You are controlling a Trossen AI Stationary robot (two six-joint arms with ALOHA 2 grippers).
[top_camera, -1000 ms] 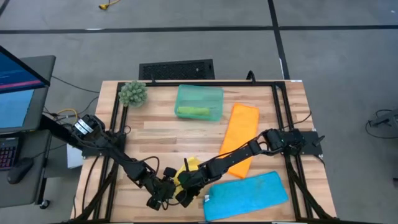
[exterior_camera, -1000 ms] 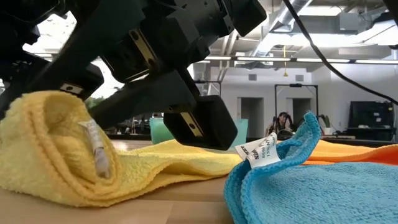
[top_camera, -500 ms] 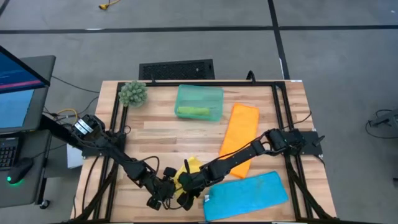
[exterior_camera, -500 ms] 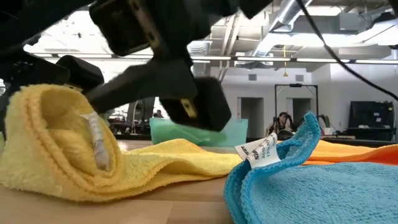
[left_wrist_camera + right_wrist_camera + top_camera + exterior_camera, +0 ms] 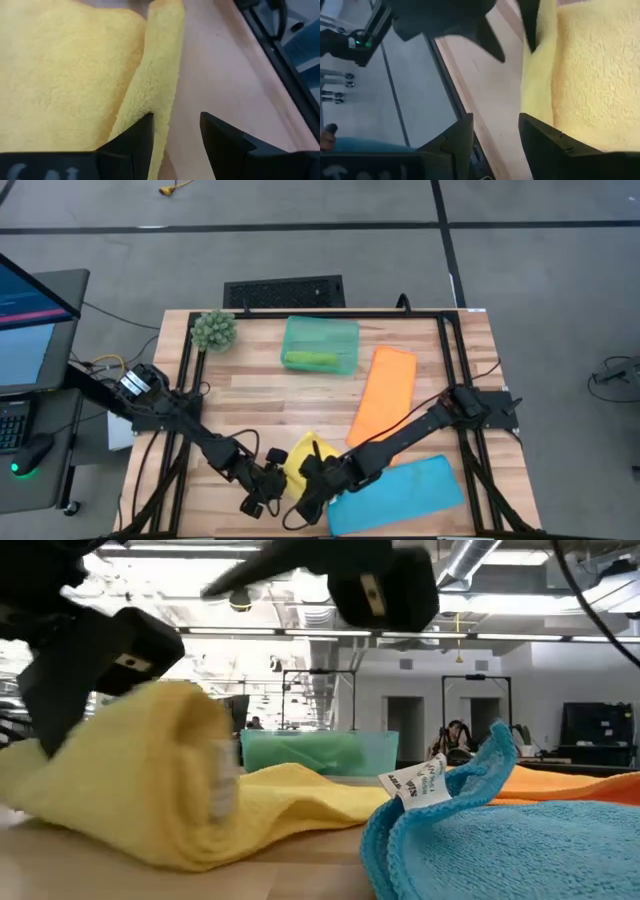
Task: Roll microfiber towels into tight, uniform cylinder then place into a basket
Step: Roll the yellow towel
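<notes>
Both grippers' jaws stand parted beside the fluffy, half-rolled yellow towel (image 5: 297, 460), gripping nothing; left gripper (image 5: 176, 132), right gripper (image 5: 495, 131).

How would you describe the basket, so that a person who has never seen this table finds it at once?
Look at the wooden table from above and go to its far edge, near the middle. There stands the basket, a translucent teal-green bin with a green roll inside. Unlike the spiky plant ball beside it, it is rectangular and hollow.
</notes>
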